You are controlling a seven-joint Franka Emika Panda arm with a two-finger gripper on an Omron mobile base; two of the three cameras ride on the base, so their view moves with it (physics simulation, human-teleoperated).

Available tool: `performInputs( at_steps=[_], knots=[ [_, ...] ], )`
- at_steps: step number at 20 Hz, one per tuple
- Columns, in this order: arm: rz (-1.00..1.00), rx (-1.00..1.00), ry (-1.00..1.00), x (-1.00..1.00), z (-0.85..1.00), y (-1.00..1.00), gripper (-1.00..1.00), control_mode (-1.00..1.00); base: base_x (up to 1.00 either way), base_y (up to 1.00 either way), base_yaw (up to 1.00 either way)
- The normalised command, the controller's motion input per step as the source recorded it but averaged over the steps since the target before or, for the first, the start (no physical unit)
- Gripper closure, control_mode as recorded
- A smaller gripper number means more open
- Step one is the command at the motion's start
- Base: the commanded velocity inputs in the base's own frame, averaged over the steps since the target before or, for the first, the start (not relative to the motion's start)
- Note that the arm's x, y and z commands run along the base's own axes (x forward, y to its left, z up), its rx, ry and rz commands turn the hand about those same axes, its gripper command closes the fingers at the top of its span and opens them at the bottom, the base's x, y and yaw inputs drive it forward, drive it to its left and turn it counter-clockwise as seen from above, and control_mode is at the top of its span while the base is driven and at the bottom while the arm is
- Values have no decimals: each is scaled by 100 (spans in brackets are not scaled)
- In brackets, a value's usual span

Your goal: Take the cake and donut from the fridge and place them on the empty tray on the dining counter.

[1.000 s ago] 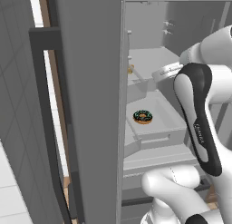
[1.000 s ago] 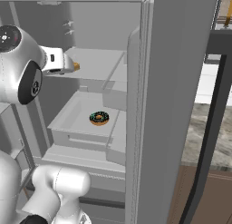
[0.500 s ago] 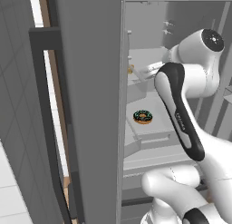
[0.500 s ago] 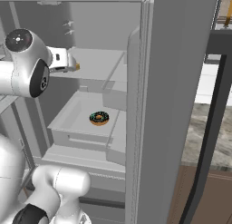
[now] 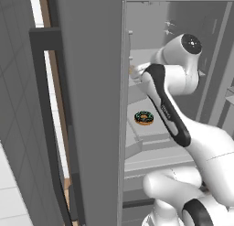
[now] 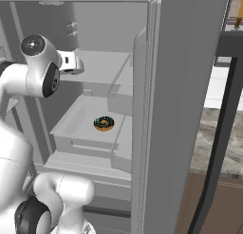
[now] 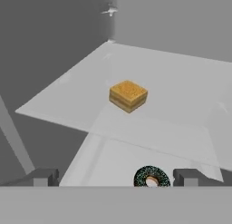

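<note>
**Arm's inside the fridge, claw wide open and empty**

Left base view: the fridge (image 5: 96, 106) has its door swung open, and the white arm (image 5: 169, 110) reaches in toward the upper shelf. The donut (image 5: 144, 117) sits in the pale drawer below, well clear of the arm. A bit of orange shows at the door's edge by the arm, too small to call.

Right base view: same donut (image 6: 103, 123), lying flat in the middle of the drawer (image 6: 66, 129). The hand end of the arm sits just over the upper shelf (image 6: 102, 67).

Hand view: the gripper (image 7: 116, 177) has its tips spread wide with nothing between them. The cake (image 7: 128, 95) sits upright on the clear shelf ahead, apart from the fingers. The donut peeks through below the shelf.
</note>
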Motion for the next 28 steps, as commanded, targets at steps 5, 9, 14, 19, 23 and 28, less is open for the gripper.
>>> performInputs(
  at_steps=[5, 9, 14, 19, 23, 28],
  knots=[
    [0, 0, 0, 61, -10, 10, -100, -100, 0, 0, 0],
    [0, 0, 0, 58, -5, 12, -100, -100, 0, 0, 0],
    [0, 0, 0, 54, -12, 11, -100, -100, 0, 0, 0],
    [0, 0, 0, 53, -15, 1, -100, -100, 0, 0, 0],
    [0, 0, 0, 52, -12, 0, -100, -100, 0, 0, 0],
    [0, 0, 0, 47, -11, 0, -100, -100, 0, 0, 0]
  ],
)
